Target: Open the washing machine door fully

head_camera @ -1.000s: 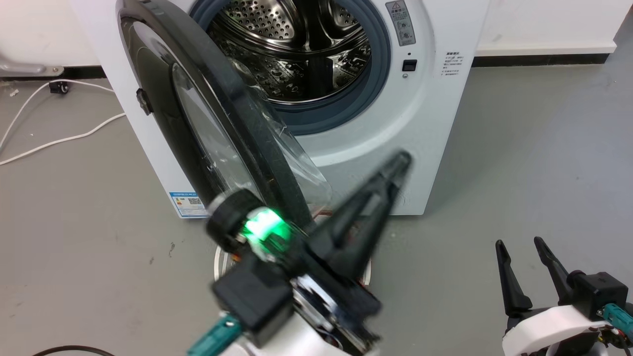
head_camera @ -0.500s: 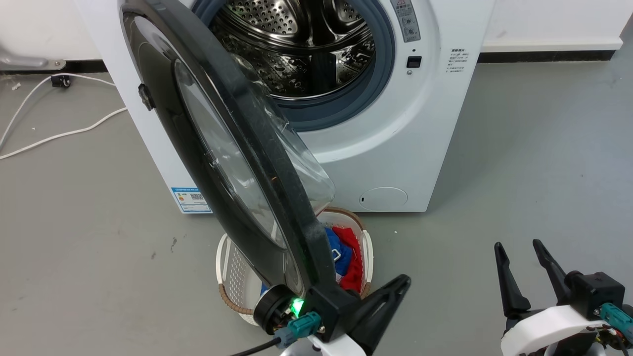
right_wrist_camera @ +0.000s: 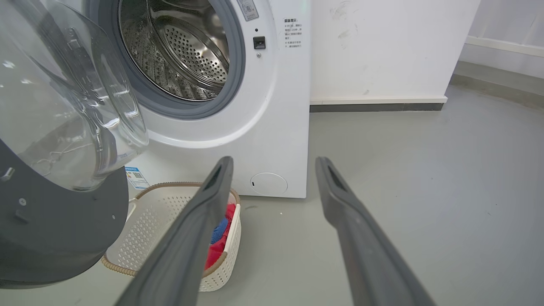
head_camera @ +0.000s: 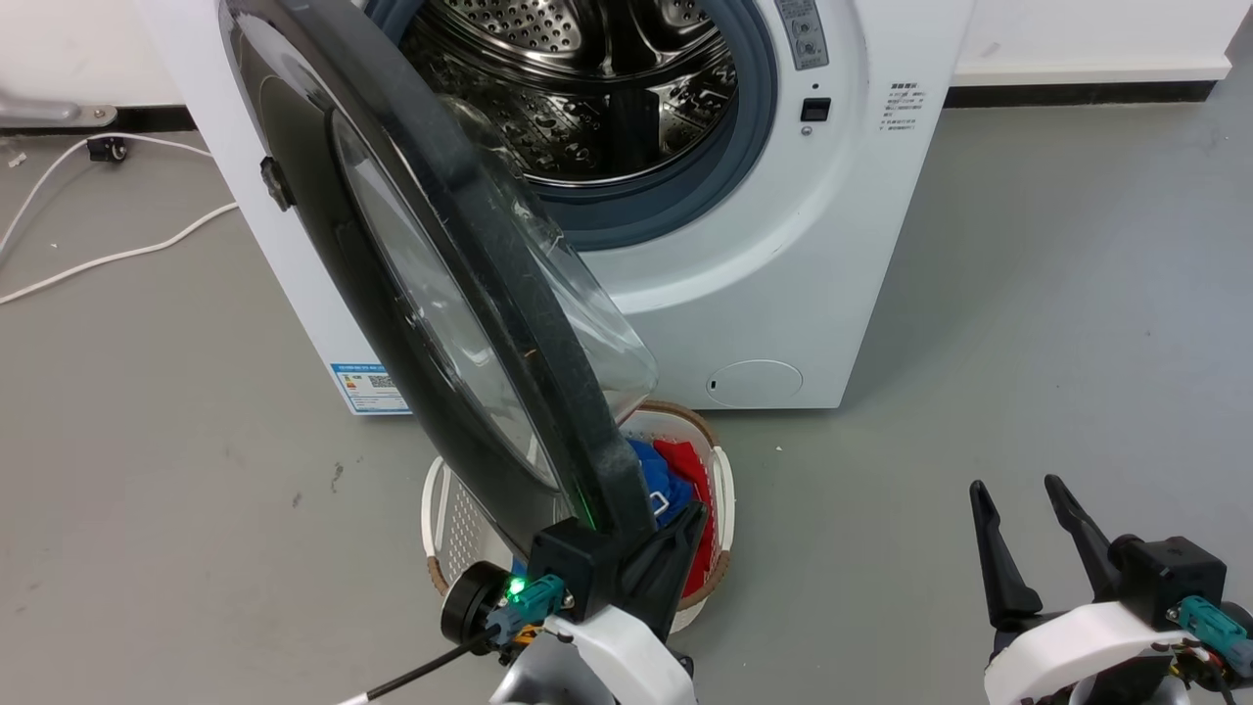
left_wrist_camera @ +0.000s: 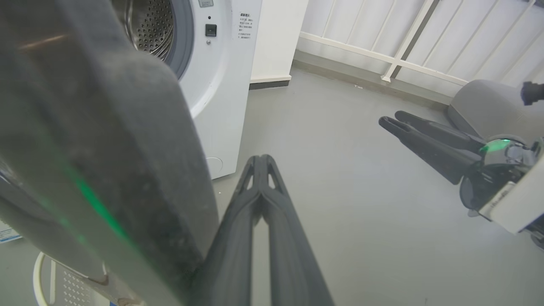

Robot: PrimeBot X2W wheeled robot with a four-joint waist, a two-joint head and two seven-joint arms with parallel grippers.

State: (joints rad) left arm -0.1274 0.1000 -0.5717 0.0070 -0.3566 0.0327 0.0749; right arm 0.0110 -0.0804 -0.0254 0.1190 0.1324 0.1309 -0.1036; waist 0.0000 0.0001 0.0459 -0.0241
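The white washing machine (head_camera: 783,255) stands ahead with its steel drum (head_camera: 587,78) exposed. The washing machine door (head_camera: 460,294), a black disc with a clear glass bowl, hangs swung out on its left hinge, almost edge-on to me. My left gripper (head_camera: 695,514) is shut and empty, low at the door's free edge on the drum side. In the left wrist view its shut fingers (left_wrist_camera: 261,159) lie right beside the door rim (left_wrist_camera: 106,148); I cannot tell whether they touch. My right gripper (head_camera: 1015,487) is open and empty at the lower right, well clear of the door (right_wrist_camera: 51,238).
A white perforated basket (head_camera: 724,490) with red and blue clothes (head_camera: 675,480) sits on the floor under the door's free edge, in front of the machine. White cables (head_camera: 98,259) trail over the grey floor at the left. A wall with a dark skirting runs behind.
My left arm has dropped from in front of the machine down to the door's lower free edge. The head view has shifted slightly. The right gripper has stayed put.
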